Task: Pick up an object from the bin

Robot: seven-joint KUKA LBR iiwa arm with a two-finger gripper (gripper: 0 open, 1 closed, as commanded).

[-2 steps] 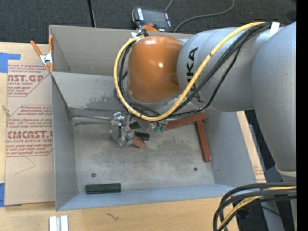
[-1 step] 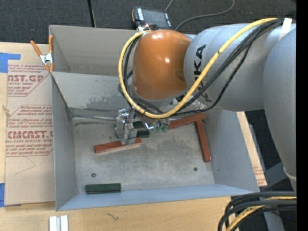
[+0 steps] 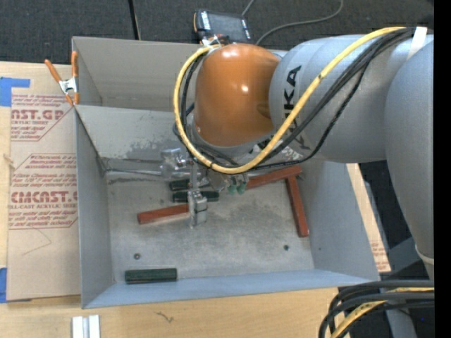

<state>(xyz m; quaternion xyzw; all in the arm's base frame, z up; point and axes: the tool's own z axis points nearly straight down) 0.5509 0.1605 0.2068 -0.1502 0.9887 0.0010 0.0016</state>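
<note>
**Red-brown strip at gripper, bin centre**

The gripper stands at the right end of the flat, narrow strip, which lies on the scuffed grey metal floor at frame centre. Gripper state, spread or pressed together, cannot be told. A dark green rectangular bar lies lower left. A red L-shaped angle piece lies at right.

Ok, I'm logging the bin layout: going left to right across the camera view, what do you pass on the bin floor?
First the dark green bar → hand → red-brown L-shaped piece.
</note>
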